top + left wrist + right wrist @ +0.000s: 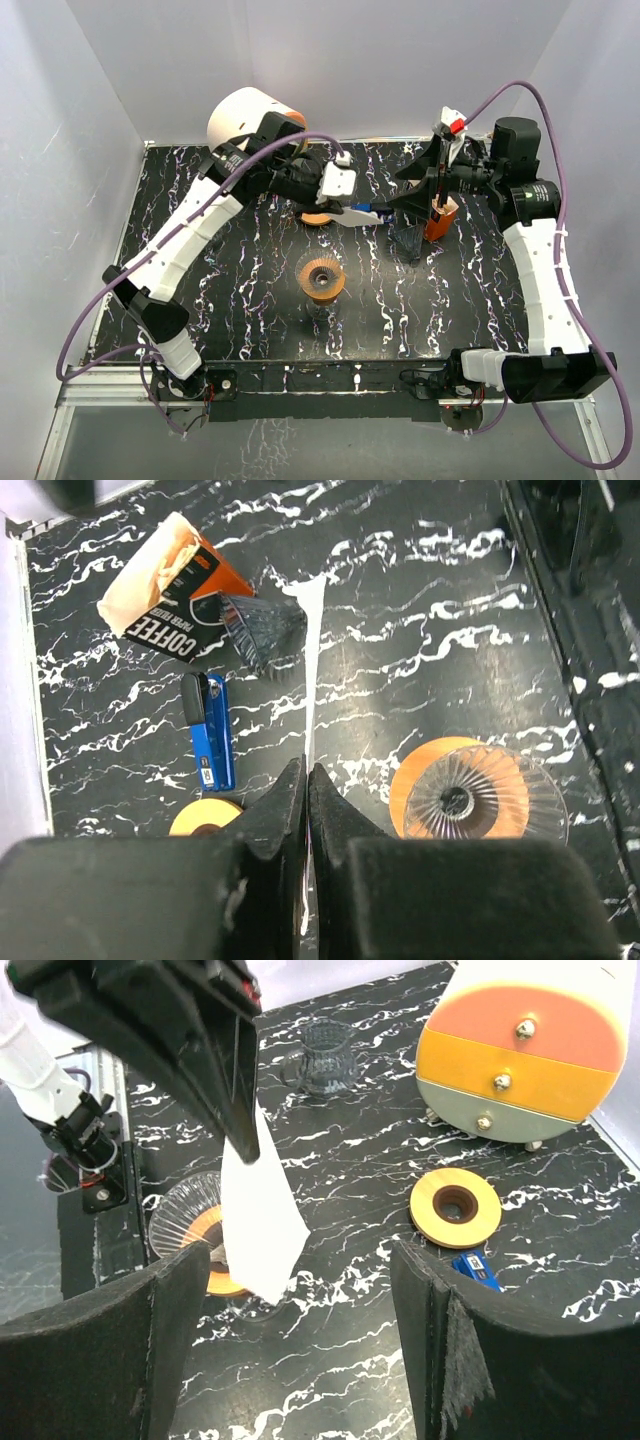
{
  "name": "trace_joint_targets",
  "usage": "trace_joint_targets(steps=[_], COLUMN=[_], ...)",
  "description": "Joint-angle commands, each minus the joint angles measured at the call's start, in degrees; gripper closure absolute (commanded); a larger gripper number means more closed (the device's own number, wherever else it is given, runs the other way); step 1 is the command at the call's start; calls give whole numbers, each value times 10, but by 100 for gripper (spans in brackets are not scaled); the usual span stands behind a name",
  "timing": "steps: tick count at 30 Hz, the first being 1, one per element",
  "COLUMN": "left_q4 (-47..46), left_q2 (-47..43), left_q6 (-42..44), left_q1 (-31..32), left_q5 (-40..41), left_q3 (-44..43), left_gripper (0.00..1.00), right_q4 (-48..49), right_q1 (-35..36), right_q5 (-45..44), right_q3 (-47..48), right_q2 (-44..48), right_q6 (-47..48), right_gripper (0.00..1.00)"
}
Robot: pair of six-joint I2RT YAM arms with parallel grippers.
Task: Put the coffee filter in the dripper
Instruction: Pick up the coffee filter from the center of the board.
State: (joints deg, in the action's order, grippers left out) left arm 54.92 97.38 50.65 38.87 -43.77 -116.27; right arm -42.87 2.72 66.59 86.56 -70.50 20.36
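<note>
My left gripper point(306, 770) is shut on a white paper coffee filter point(312, 630), which shows edge-on as a thin white strip running out from the jaws. In the right wrist view the filter point(262, 1210) hangs as a flat folded sheet from the left fingers, above the table and beside the dripper point(185, 1228). The dripper point(323, 280) is ribbed clear glass on an orange base and stands mid-table. My right gripper point(300, 1290) is open with nothing between its pads, a little short of the filter. From above, the left gripper point(345, 203) and the right gripper point(402, 215) nearly meet.
An orange and black coffee filter box point(170, 590) lies by a ribbed glass pitcher point(262, 630). A blue object point(210, 730) and a yellow wooden ring point(205, 817) lie near the filter. A round white, orange and yellow drawer unit point(530, 1045) stands at the back left.
</note>
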Motion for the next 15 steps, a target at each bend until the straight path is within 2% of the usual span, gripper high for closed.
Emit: trace_joint_targets(steps=[1,5,8,11,15], left_q4=[56,62,61,63,65], left_q2=[-20,-13,-11,-10,-10], left_q6=[112,124,124,125,117], left_q1=[24,37,39,40,40], left_q5=[67,79,84,84,66], left_q3=[-13,-20,-23,-23,-22], left_gripper=[100,100,100,100,100], right_q4=[88,137,162,197,198], right_q1=[-3,-2,-2,4,15], right_q5=[46,54,89,140,160], right_q3=[-8,-43,-71,-110,-144], right_q2=[-5,-9,-10,-3,4], right_q6=[-94,-148,-169,-182,-159], right_gripper=[31,38,38,29,19])
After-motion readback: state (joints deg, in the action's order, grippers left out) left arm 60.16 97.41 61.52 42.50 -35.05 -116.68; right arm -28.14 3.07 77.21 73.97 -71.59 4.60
